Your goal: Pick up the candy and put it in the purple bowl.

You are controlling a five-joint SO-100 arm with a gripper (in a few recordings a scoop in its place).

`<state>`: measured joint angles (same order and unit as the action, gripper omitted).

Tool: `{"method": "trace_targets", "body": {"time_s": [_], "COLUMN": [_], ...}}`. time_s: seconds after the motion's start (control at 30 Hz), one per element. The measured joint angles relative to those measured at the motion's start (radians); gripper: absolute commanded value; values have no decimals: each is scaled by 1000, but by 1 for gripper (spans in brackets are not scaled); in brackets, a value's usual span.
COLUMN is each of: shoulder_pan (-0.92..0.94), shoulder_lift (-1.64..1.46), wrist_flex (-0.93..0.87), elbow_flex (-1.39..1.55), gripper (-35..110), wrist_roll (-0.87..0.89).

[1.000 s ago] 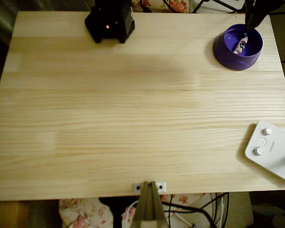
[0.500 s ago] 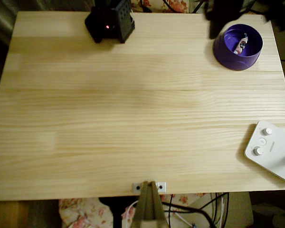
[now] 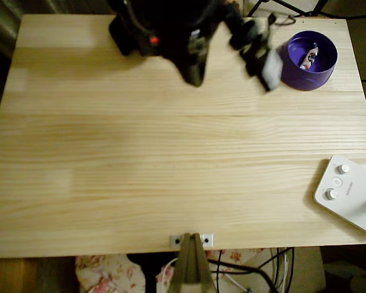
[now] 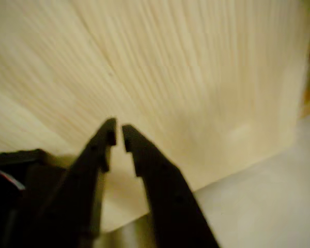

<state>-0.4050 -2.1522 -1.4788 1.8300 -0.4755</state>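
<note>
Candy (image 3: 308, 57) inside purple bowl (image 3: 291, 68)

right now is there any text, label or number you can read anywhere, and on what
Nothing can be read.
White device, overhead view: a small grey mark beside its buttons, too small and blurred to read.
Candy in the purple bowl: dark marks on the wrapper, too small to tell as letters.
Arm's base: a red light, no text.

Motion-blurred arm (image 3: 195, 43); cropped white device (image 3: 351, 194)
</note>
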Motion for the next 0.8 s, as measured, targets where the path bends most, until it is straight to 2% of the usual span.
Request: {"method": "trace_targets", "body": {"time_s": [0.13,0.23,0.63,0.8], "shoulder_pan": [115,210,525,620], "shoulder_lift": [-46,-110,-413,-537], "wrist_flex": [86,176,457,502], "elbow_flex": [91,189,614,738], "gripper": [0,0,-1,-1], "wrist_roll": [212,304,305,290]}}
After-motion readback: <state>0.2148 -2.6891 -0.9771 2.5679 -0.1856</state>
